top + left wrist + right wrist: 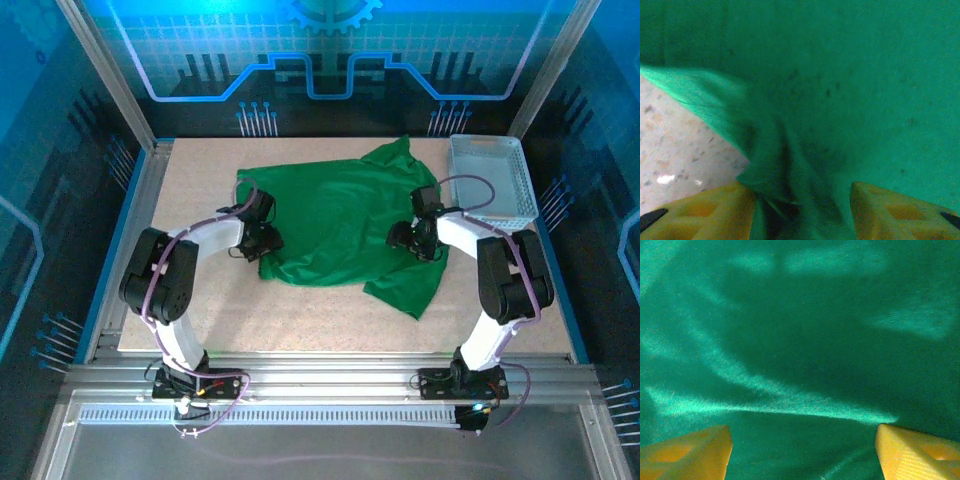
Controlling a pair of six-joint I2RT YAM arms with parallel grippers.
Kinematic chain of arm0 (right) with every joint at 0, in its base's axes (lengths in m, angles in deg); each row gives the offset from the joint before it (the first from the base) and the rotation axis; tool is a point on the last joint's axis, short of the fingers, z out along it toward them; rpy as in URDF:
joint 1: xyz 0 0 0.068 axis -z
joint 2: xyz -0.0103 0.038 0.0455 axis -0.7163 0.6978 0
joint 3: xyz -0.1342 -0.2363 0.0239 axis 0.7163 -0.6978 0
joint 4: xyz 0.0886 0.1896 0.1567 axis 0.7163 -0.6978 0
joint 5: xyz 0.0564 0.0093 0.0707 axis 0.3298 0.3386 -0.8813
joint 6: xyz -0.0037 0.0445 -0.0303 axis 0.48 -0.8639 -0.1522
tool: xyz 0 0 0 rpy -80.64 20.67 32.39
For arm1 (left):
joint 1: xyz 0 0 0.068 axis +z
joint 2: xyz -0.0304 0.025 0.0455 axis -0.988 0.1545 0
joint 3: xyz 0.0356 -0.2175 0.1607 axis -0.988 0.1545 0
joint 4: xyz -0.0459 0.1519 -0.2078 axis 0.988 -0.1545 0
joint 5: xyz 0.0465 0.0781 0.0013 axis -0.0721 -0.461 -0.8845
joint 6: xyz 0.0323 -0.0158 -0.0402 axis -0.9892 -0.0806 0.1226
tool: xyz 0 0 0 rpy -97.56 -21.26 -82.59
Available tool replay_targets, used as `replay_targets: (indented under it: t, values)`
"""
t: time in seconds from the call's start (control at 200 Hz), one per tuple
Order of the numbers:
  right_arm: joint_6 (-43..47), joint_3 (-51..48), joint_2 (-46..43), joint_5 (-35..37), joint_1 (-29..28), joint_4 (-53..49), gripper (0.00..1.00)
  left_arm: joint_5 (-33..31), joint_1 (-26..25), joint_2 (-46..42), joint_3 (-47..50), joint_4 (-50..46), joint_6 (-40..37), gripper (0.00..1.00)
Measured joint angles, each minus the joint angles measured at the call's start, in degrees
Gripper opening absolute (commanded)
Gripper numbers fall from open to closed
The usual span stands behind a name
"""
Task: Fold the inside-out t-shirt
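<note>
My left end effector (802,212) stood released astride a ridge of shirt (840,75), lower centre. My right end effector (802,452) gaped over flat cloth. I judged a deep pinch best.

The t-shirt (340,225) lies spread on the table (300,320), between the two arms. The left gripper (268,240) sits at its left edge, with a raised fold of cloth between its fingers (715,210) and bare table just outside the left one. The right gripper (400,237) sits on the opposite side, cloth beneath and ahead of it. The basket (487,178) stands behind and to its right.
</note>
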State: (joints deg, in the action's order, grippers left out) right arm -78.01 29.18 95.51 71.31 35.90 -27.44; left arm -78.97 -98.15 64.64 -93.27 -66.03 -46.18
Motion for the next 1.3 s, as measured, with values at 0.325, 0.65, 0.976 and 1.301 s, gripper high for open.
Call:
replay_targets:
  t: [0.325,0.65,0.976,1.301]
  values:
    - [3.4,1.8,-4.9,6.6,-3.3,-2.4,0.78,-11.2,-4.9,-15.5,5.4,-7.0,-0.2,0.61]
    - [5.2,0.8,-10.6,1.2,-18.4,2.2,0.79,-14.7,-18.9,-16.7,9.9,-12.0,6.9,0.61]
    - [1.7,1.3,0.0,-2.1,-24.8,6.0,0.78,-15.3,-20.2,-8.1,9.1,-11.1,8.3,0.50]
    - [0.2,1.2,2.8,-1.0,-23.2,8.4,0.78,-15.9,-22.1,-7.8,9.0,-8.8,8.0,0.64]
